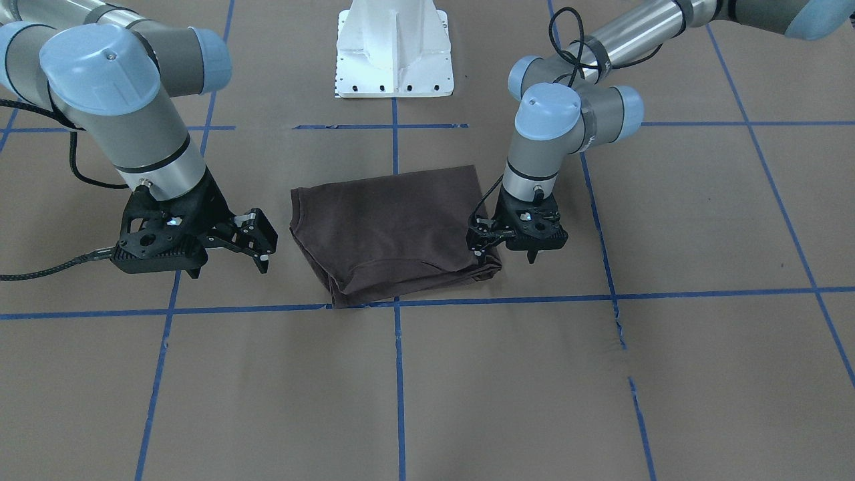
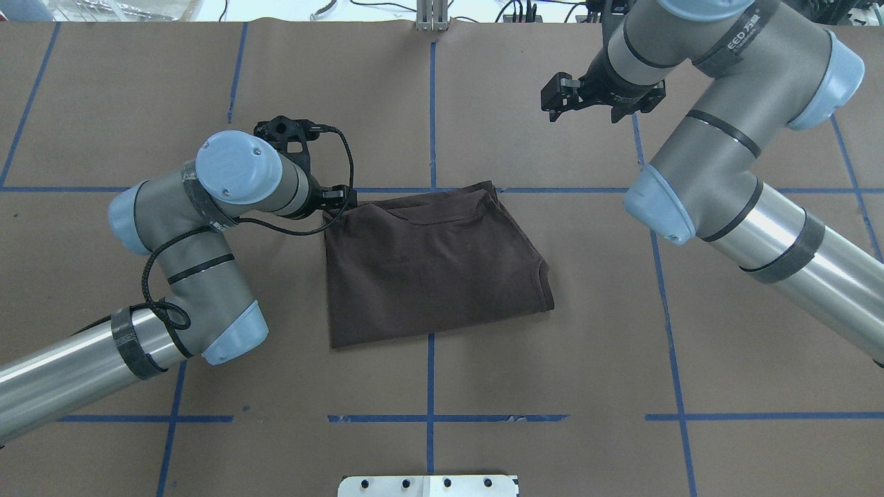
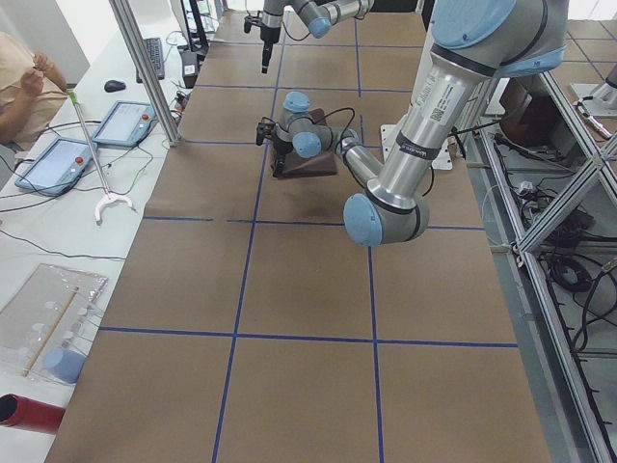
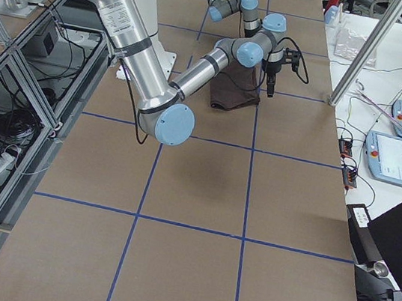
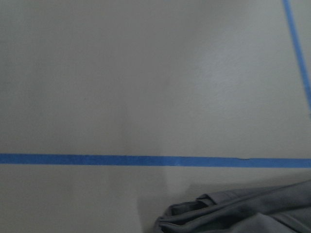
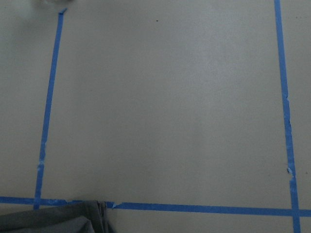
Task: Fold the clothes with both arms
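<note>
Dark brown T-shirt (image 2: 428, 262) — folded compact at the middle of the desk (image 2: 552, 359), little seemingly left; right tool (image 1: 257, 237) spread, empty, clear of it; left tool (image 1: 478, 239) at its corner — open, not gripping it.

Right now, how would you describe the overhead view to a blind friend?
A dark brown T-shirt lies folded into a rough rectangle on brown paper marked with blue tape lines. The left hand sits at the shirt's far left corner; the right hand, open, is off to the far right, clear of it.
</note>
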Action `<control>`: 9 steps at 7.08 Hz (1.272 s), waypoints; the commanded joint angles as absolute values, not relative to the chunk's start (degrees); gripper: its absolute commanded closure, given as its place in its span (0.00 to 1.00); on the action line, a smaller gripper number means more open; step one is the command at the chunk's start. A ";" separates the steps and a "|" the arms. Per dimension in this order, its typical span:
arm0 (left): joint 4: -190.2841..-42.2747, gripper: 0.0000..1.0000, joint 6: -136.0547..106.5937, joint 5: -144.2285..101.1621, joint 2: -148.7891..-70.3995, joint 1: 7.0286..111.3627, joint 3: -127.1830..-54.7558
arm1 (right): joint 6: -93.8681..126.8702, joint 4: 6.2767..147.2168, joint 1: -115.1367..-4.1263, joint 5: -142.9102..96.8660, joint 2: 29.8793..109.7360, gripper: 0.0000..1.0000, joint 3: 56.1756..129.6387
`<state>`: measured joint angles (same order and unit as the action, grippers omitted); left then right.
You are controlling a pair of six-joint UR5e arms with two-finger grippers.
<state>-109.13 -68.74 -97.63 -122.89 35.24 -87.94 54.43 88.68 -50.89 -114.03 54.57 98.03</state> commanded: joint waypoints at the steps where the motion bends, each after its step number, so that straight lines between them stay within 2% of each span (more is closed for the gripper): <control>1: -108.99 0.00 -68.73 -96.15 -123.66 34.02 -84.48 | 54.32 88.86 -50.98 -114.08 54.84 0.00 98.17; 3: -108.98 0.00 -62.10 -93.08 -122.79 34.80 -83.76 | 54.32 88.86 -50.89 -113.91 55.19 0.00 98.26; 6: -109.07 0.00 -52.41 -93.95 -120.67 40.84 -87.09 | 54.32 88.68 -50.89 -113.82 55.63 0.00 98.26; 8: -108.37 0.00 -50.72 -101.37 -119.19 45.15 -93.74 | 53.62 88.33 -51.67 -114.34 56.68 0.00 98.26; 9: -108.11 0.00 -47.75 -102.47 -113.52 45.70 -100.74 | 48.04 88.94 -53.51 -114.35 58.43 0.00 98.17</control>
